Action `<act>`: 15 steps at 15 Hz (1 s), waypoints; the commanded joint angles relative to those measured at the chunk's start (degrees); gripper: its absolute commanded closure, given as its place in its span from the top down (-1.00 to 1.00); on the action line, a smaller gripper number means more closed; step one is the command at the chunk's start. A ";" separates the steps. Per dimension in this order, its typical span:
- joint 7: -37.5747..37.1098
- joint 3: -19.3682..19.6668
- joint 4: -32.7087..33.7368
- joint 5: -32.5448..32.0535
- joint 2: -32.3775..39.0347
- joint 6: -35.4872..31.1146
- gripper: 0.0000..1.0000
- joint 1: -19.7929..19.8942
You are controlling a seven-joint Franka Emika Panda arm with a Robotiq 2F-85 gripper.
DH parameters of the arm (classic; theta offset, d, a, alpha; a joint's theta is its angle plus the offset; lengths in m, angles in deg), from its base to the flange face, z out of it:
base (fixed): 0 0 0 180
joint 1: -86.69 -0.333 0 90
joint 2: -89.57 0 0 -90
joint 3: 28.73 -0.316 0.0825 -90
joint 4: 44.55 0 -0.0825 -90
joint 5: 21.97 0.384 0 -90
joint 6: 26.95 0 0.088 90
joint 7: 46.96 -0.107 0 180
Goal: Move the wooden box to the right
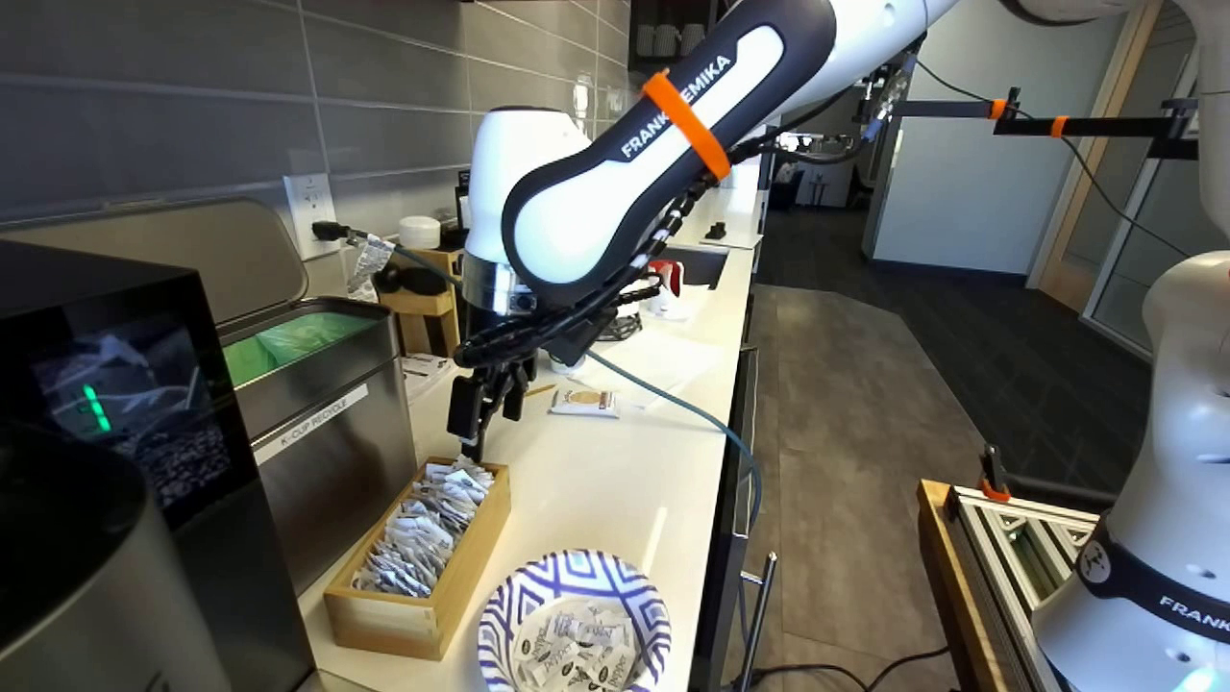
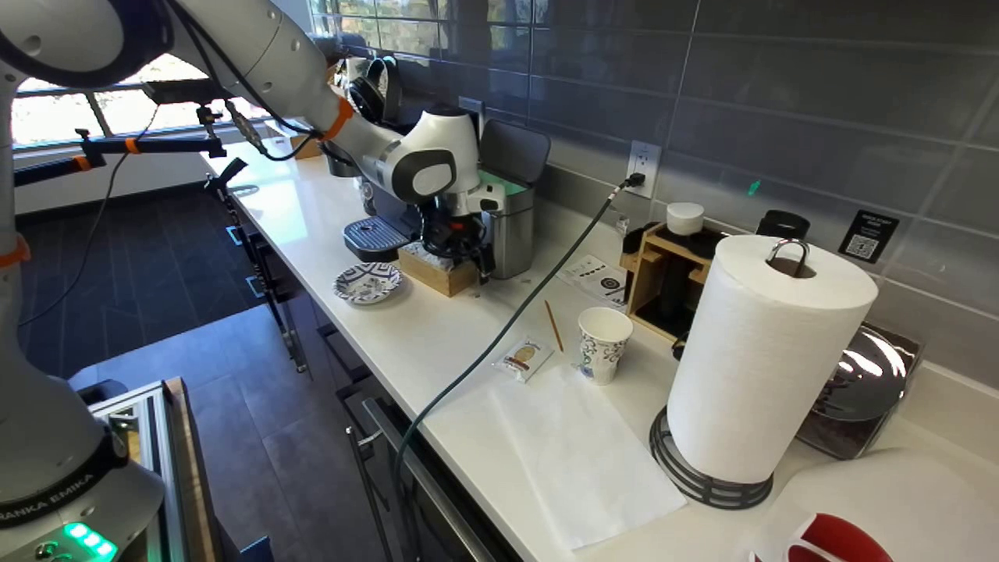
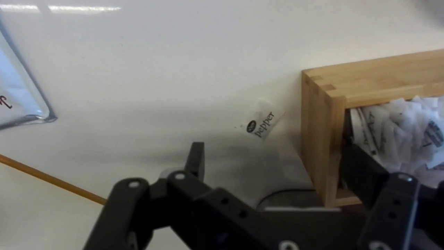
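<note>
The wooden box (image 1: 476, 553) is pale, long and open-topped, filled with white packets. It stands on the counter beside the steel bin, and also shows in an exterior view (image 2: 437, 277). My gripper (image 1: 488, 423) points down over the box's end farther from the coffee machine. In the wrist view my gripper (image 3: 279, 163) is open, its fingers wide apart. The right finger is inside the box among the packets; the left finger is outside. The end wall of the wooden box (image 3: 317, 135) stands between them, apart from the left finger. Contact with the right finger is unclear.
A blue-patterned plate (image 1: 653, 605) with packets lies beside the box. The steel bin (image 1: 336, 471) and coffee machine (image 2: 375, 238) flank it. A pepper packet (image 3: 262, 123), a thin stick (image 2: 553, 325), a snack packet (image 2: 524, 357), a paper cup (image 2: 603, 343) and a cable (image 2: 499, 336) lie beyond.
</note>
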 commanded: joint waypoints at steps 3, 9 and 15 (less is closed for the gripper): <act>2.87 -0.87 4.33 -0.26 2.82 4.36 1.00 -0.29; 4.82 -1.15 6.60 -0.22 4.38 6.97 1.00 -0.22; 7.66 -2.37 3.69 1.45 1.08 6.10 1.00 0.61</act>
